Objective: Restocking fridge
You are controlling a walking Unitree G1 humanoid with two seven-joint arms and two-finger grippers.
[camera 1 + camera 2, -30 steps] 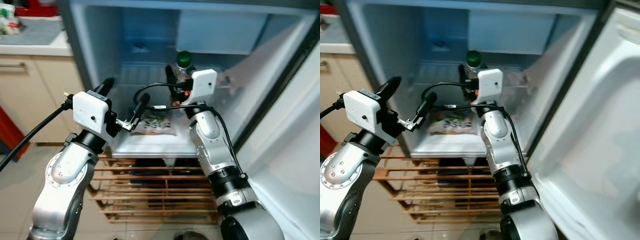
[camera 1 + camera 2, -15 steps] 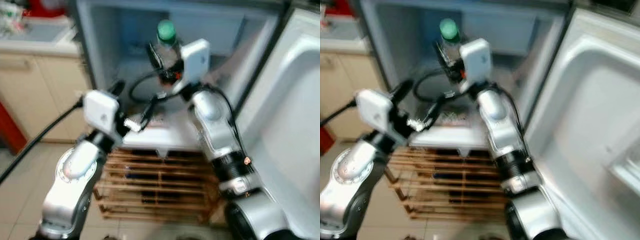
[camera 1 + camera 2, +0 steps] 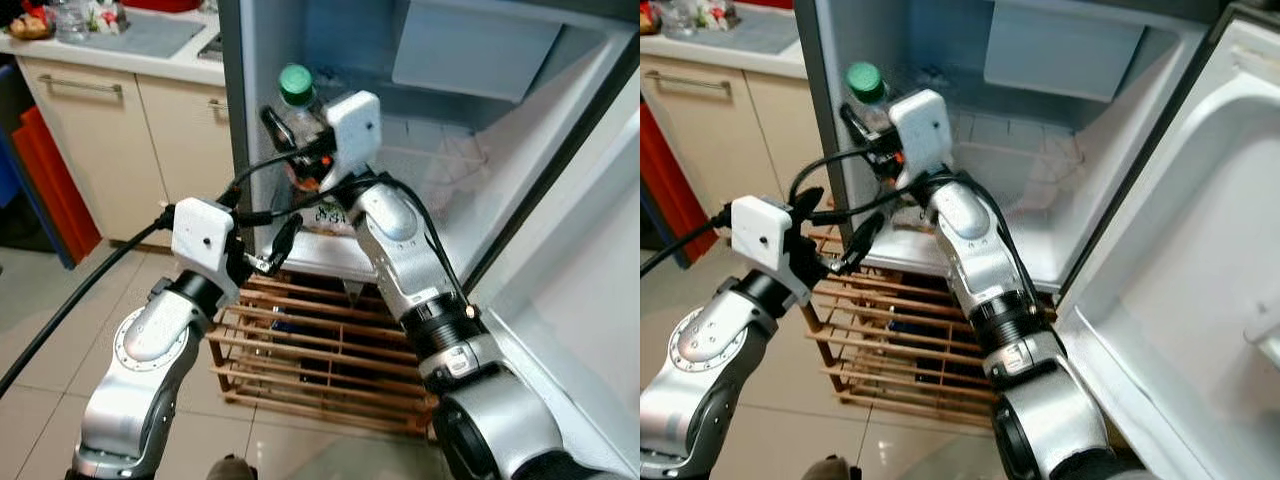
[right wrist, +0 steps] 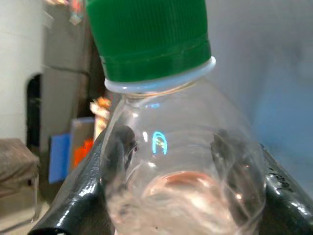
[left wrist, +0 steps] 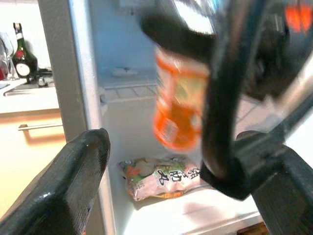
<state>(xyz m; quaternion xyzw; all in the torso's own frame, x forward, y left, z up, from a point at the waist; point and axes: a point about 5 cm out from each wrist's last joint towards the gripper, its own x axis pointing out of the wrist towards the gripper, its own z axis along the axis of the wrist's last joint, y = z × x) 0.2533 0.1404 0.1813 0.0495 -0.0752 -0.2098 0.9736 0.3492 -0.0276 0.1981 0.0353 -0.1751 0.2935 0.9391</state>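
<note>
the right fingers (image 4: 93, 196) were clamped on either side of a clear bottle (image 3: 297, 125) with a green cap (image 3: 295, 79), one black finger pressed along each flank of the plastic just under the neck. the right gripper (image 3: 290, 140) held that bottle upright at the front left edge of the open fridge (image 3: 480, 150), level with the grey side wall and above the lower shelf (image 3: 320, 262). in the left wrist view the bottle's orange label (image 5: 178, 105) came through blurred, hanging above the shelf and not touching it.

over on the other side, the left gripper (image 3: 270, 240) sat lower and just in front of the shelf's edge, its fingers (image 5: 68, 191) spread well apart with nothing between them. a black cable (image 3: 270, 180) looped across between the two wrists.

on the shelf lay a flat packet of food (image 5: 159, 176), pink and green print, resting on its side near the front. deeper in, a wire rack (image 3: 440, 150) showed at the back of the compartment and a pale drawer front (image 3: 470, 50) sat up top.

the fridge door (image 3: 1200, 270) stood swung wide on the robot's right. below the fridge a wooden slatted crate (image 3: 320, 350) rested on the tiled floor (image 3: 40, 320). to the left ran cream cabinets (image 3: 100, 130) under a counter (image 3: 110, 50), and the left wrist view caught a dark wine bottle (image 5: 23, 51) standing on that counter.
</note>
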